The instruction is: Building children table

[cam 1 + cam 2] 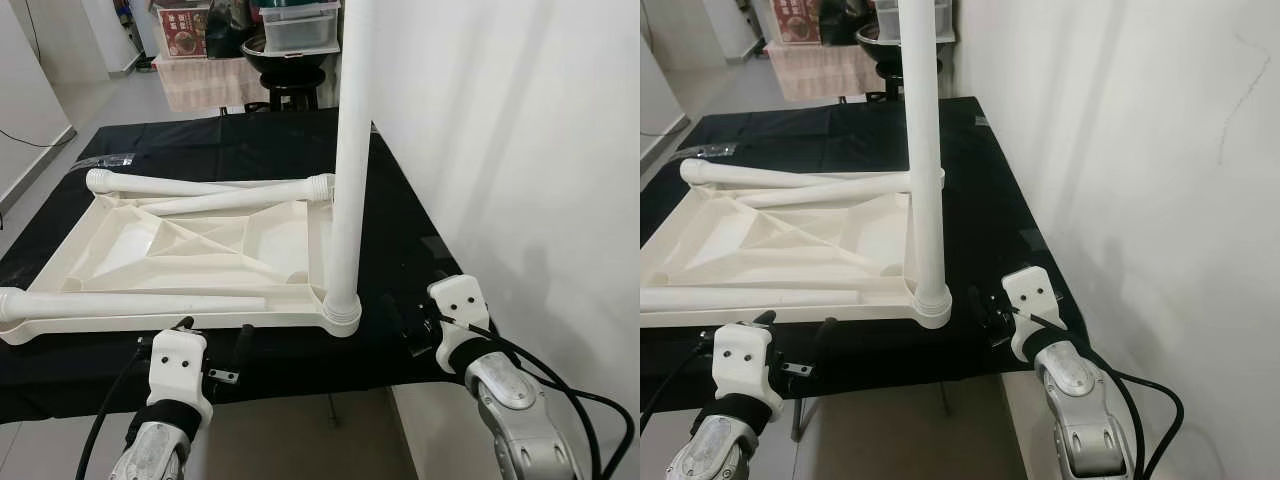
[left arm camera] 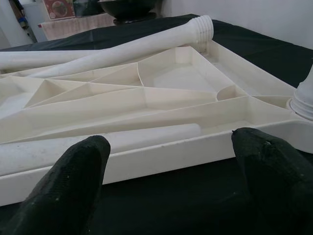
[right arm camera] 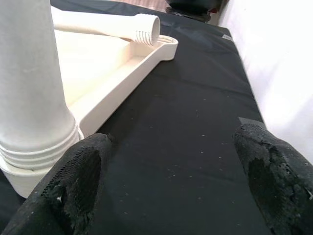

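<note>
A white plastic tabletop (image 1: pixel 130 245) lies upside down on the black-covered table (image 1: pixel 400 230). One white leg (image 1: pixel 350 150) stands upright in its near right corner socket (image 1: pixel 342 310). A loose leg (image 1: pixel 130 303) lies along the near rim, and two more legs (image 1: pixel 170 184) (image 1: pixel 240 197) lie crossed at the far side. My left gripper (image 1: pixel 212 338) is open just in front of the near rim, its fingers (image 2: pixel 68 191) apart with nothing between them. My right gripper (image 1: pixel 405 322) is open over the cloth, just right of the upright leg's base (image 3: pixel 34 147).
A white wall (image 1: pixel 520 150) runs close along the table's right side. Behind the table stand a rack with a hanging towel (image 1: pixel 205 80), a black bowl (image 1: pixel 285 55) and stacked boxes (image 1: pixel 300 25). A clear plastic wrapper (image 1: pixel 100 162) lies at the far left corner.
</note>
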You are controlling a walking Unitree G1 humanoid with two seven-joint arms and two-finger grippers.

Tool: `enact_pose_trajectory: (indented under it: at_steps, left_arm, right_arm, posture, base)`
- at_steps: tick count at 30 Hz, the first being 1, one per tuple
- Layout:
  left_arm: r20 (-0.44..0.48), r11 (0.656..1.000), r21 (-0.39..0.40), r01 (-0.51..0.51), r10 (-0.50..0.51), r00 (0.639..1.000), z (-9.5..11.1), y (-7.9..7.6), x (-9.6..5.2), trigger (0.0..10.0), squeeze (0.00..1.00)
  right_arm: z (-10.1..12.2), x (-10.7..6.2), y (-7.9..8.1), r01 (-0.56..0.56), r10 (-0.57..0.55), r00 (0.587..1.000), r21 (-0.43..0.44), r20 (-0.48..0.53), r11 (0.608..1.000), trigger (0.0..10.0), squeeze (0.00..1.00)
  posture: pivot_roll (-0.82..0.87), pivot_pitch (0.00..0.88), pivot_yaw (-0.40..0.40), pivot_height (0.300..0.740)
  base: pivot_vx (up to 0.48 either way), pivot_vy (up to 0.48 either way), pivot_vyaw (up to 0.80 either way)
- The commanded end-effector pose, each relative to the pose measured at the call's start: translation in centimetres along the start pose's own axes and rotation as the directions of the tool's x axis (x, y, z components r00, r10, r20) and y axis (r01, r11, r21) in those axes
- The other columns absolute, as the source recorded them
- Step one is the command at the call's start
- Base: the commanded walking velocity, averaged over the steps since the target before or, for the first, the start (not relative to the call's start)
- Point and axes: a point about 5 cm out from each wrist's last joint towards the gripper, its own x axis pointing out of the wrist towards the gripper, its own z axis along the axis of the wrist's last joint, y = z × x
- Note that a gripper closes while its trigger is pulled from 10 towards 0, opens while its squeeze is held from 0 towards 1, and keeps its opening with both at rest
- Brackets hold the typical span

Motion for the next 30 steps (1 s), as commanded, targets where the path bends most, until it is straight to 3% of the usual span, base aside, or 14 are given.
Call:
enact_pose_trajectory:
  at_steps: [1, 30]
  left_arm:
    - [-0.012, 1.000, 0.008, -0.004, 0.004, 1.000, -0.22, 0.33, -0.11, 10.0, 0.00]
    - [-0.009, 1.000, 0.014, 0.001, -0.001, 1.000, -0.04, 0.46, -0.15, 10.0, 0.00]
  right_arm:
    - [-0.07, 0.12, 0.29, -0.022, 0.021, 1.000, 0.030, 0.007, 0.999, 10.0, 0.00]
    - [0.01, 0.30, 0.52, -0.070, 0.069, 0.997, 0.063, 0.018, 0.996, 10.0, 0.00]
  posture:
    - [-0.10, 0.061, 0.031, 0.740]
    - [-0.09, 0.070, 0.035, 0.740]
  base:
    - [0.000, 0.000, 0.00]
    - [0.000, 0.000, 0.00]
